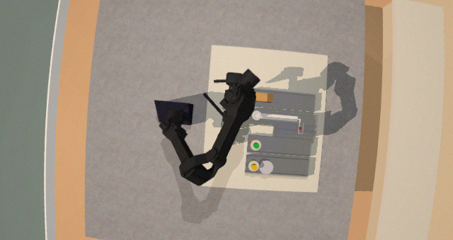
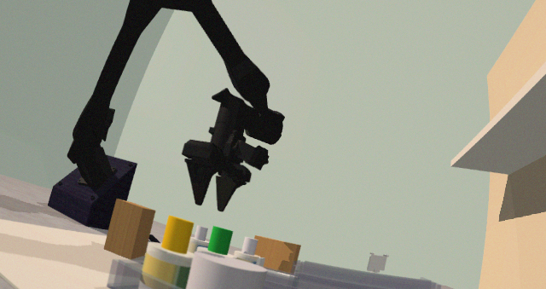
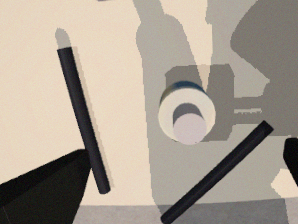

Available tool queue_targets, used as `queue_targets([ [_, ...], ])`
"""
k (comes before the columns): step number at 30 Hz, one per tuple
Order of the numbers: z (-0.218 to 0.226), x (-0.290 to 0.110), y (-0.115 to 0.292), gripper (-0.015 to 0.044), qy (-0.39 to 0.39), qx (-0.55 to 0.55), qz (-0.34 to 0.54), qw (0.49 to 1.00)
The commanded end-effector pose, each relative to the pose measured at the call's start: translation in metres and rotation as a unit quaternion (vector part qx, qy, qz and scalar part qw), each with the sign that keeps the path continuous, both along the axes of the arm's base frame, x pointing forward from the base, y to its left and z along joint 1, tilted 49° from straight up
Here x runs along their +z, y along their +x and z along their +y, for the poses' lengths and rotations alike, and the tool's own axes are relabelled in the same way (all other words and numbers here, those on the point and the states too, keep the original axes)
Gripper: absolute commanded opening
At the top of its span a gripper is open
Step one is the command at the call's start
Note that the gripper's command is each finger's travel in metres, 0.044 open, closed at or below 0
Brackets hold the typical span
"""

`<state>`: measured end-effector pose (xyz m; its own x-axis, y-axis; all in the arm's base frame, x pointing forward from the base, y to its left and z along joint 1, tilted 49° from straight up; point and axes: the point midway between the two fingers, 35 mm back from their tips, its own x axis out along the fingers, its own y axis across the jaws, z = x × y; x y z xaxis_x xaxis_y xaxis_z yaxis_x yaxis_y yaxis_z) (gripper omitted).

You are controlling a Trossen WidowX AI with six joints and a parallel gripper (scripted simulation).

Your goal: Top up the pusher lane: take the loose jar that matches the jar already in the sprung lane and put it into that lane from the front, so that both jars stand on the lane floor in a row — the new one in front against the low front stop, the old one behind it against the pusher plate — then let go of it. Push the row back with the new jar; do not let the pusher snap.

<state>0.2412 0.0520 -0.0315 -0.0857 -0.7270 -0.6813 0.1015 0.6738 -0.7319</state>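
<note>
The loose jar (image 3: 174, 106) (image 2: 200, 232) is white with a blue band and a pale cap. It stands on the cream mat (image 1: 226, 56) just left of the lanes, and in the top view the arm hides it. The matching jar (image 1: 256, 115) (image 2: 249, 244) stands at the front of the second grey lane (image 1: 308, 121), with a pusher plate (image 1: 298, 127) (image 2: 377, 261) far back in the lane. My gripper (image 2: 210, 206) is open and empty. It points down and hangs well above the loose jar.
Two dark rods (image 3: 83, 119) (image 3: 216, 172) lie either side of the loose jar. An orange block (image 1: 264, 97) stands at the front of the top lane. Green-capped (image 1: 255, 145) and yellow-capped (image 1: 253, 166) jars stand in the lower lanes. A wooden block (image 2: 129, 227) stands left of them. A shelf (image 2: 512, 144) is at the right.
</note>
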Motion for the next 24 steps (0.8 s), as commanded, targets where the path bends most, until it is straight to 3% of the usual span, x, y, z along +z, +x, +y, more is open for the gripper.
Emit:
queue_targets([
  [1,-0.026,-0.017,-0.007,0.0440,-0.009,-0.004,0.010,1.000],
  [24,-0.045,-0.035,-0.008,0.0440,-0.009,-0.004,0.010,1.000],
])
